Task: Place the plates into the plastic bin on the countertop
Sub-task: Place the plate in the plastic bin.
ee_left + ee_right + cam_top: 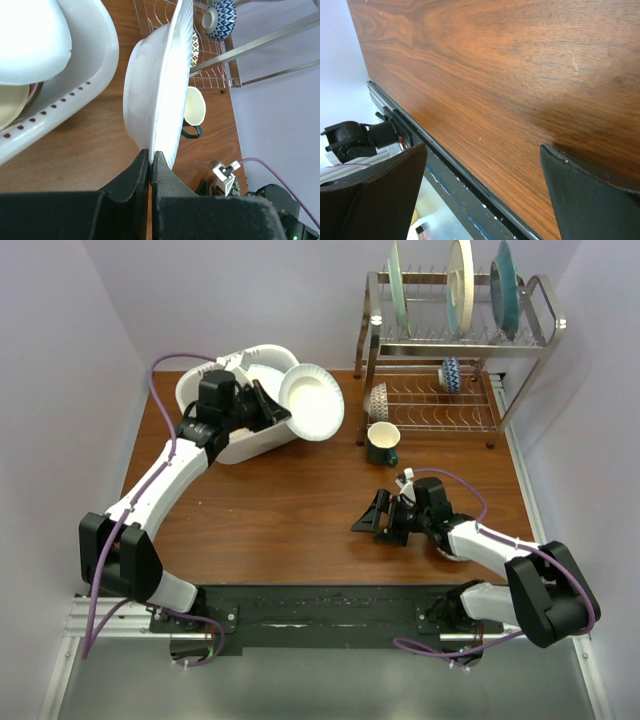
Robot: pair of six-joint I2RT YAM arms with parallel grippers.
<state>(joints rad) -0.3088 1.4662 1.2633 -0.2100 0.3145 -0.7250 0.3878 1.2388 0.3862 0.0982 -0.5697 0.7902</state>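
My left gripper (pixel 268 408) is shut on the rim of a white plate (pixel 312 401) and holds it on edge just right of the white plastic bin (pixel 232 445). In the left wrist view the fingertips (pixel 143 159) pinch the plate's (pixel 152 95) lower edge, with the bin's wall (pixel 85 80) to the left; cream and white plates show inside it. Three more plates, light green (pixel 396 285), cream (pixel 461 285) and teal (pixel 504 286), stand in the wire rack. My right gripper (pixel 375 516) is open and empty, low over the countertop (pixel 290 510).
A dark green mug (pixel 381 444) stands on the wood in front of the steel dish rack (pixel 455 370). Two patterned bowls (pixel 378 400) sit on the rack's lower shelf. The right wrist view shows the countertop's near edge (pixel 470 175) and the black base rail.
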